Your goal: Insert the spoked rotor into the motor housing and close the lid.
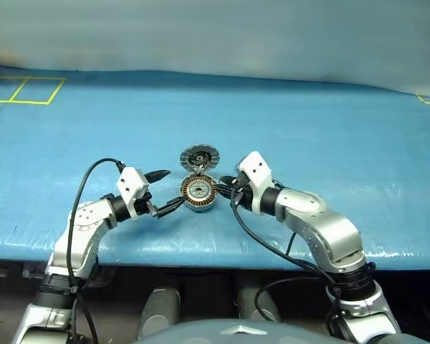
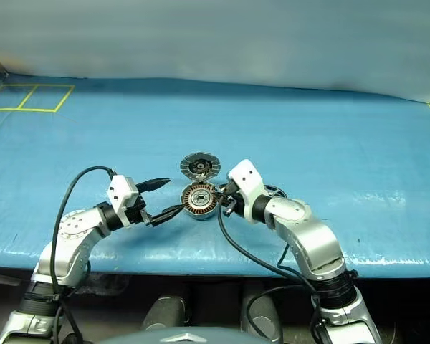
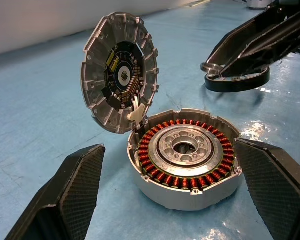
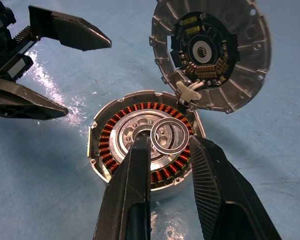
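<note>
Beside the open motor housing (image 3: 185,160), left fingers (image 3: 70,195) spread wide; right fingers (image 4: 140,185) pinch a thin ring (image 4: 170,136).

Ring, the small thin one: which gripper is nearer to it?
Right. The right gripper pinches the ring between its fingers, near the housing. The left gripper stands open, both fingers to the left of the housing, apart from the ring.

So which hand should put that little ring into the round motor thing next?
Right. The right hand pinches the thin ring close by the motor housing. The left hand is open, both fingers to the left of the housing, holding nothing.
</note>
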You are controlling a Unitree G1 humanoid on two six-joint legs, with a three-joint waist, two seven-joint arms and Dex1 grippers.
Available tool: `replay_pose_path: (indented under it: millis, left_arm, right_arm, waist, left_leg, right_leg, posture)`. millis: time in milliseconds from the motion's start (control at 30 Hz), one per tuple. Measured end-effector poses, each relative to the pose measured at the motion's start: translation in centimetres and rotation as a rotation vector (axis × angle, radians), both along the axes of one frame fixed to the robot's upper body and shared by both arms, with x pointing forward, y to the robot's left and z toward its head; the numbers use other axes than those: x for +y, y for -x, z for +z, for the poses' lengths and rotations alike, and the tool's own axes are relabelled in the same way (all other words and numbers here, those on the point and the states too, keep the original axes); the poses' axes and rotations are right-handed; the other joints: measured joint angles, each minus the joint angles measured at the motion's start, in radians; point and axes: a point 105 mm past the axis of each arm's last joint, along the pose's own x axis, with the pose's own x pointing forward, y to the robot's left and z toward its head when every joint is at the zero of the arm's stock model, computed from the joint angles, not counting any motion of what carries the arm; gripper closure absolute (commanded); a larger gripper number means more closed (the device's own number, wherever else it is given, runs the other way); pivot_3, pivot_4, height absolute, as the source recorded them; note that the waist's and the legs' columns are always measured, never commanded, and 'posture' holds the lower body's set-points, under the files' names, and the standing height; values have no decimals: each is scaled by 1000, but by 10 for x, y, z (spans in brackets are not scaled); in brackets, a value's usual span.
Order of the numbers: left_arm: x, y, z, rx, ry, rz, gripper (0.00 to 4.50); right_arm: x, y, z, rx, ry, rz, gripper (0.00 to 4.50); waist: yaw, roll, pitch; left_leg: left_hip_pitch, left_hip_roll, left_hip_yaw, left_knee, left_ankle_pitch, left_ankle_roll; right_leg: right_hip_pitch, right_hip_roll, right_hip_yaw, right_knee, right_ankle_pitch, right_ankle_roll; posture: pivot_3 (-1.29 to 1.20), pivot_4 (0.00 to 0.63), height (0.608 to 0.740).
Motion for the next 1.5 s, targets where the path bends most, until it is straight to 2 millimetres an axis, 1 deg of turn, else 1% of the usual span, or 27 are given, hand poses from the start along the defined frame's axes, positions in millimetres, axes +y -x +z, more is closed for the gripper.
replay_pose_path:
  millis: [67, 267, 400, 533, 800, 1300, 1500]
  left_arm:
    - [3, -1, -1, 6, -8, 3, 0]
    - [6, -3, -2, 8, -12, 12, 0]
    - [7, -2, -3, 11, -13, 18, 0]
    - [9, 0, -8, 25, -19, 35, 0]
    - [10, 0, -10, 29, -19, 44, 0]
    - [11, 2, -11, 35, -18, 45, 0]
    - [11, 2, -11, 35, -18, 45, 0]
  right_arm:
    - [3, -1, -3, 8, 5, -5, 3723]
    - [22, -1, -13, 42, 18, 35, 3723]
    - [26, -5, -22, 59, 41, 39, 3723]
    - [27, -9, -29, 72, 53, 35, 3723]
    - [29, -14, -29, 64, 51, 31, 3723]
    - [37, -11, -29, 46, 69, 70, 3723]
    - [35, -14, -30, 33, 88, 60, 3723]
  waist:
    - [3, 0, 0]
    - [5, 0, 0]
    - [5, 0, 0]
    - [5, 0, 0]
    - [5, 0, 0]
    - [5, 0, 0]
    - [5, 0, 0]
  left_leg:
    - [0, 0, 0, 0, 0, 0]
    - [-1, 0, 0, -1, 0, 0]
    - [-1, 0, 0, -1, 0, 0]
    - [-1, 0, 0, -1, 0, 0]
    - [-1, 0, 0, -1, 0, 0]
    - [-1, 0, 0, -1, 0, 0]
    - [0, 0, 0, -1, 0, 0]
  right_leg:
    - [0, 0, 0, 0, 0, 0]
    - [-1, 0, 0, 0, 0, 0]
    - [-1, 0, 0, 0, 0, 0]
    - [-1, 0, 0, 0, 0, 0]
    - [-1, 0, 0, 0, 0, 0]
    - [-1, 0, 0, 0, 0, 0]
    - [-1, 0, 0, 0, 0, 0]
  posture:
    - [0, 150, 740]
    - [0, 150, 740]
    - [0, 150, 740]
    - [0, 150, 740]
    - [0, 150, 740]
    - [0, 150, 740]
    - [0, 150, 740]
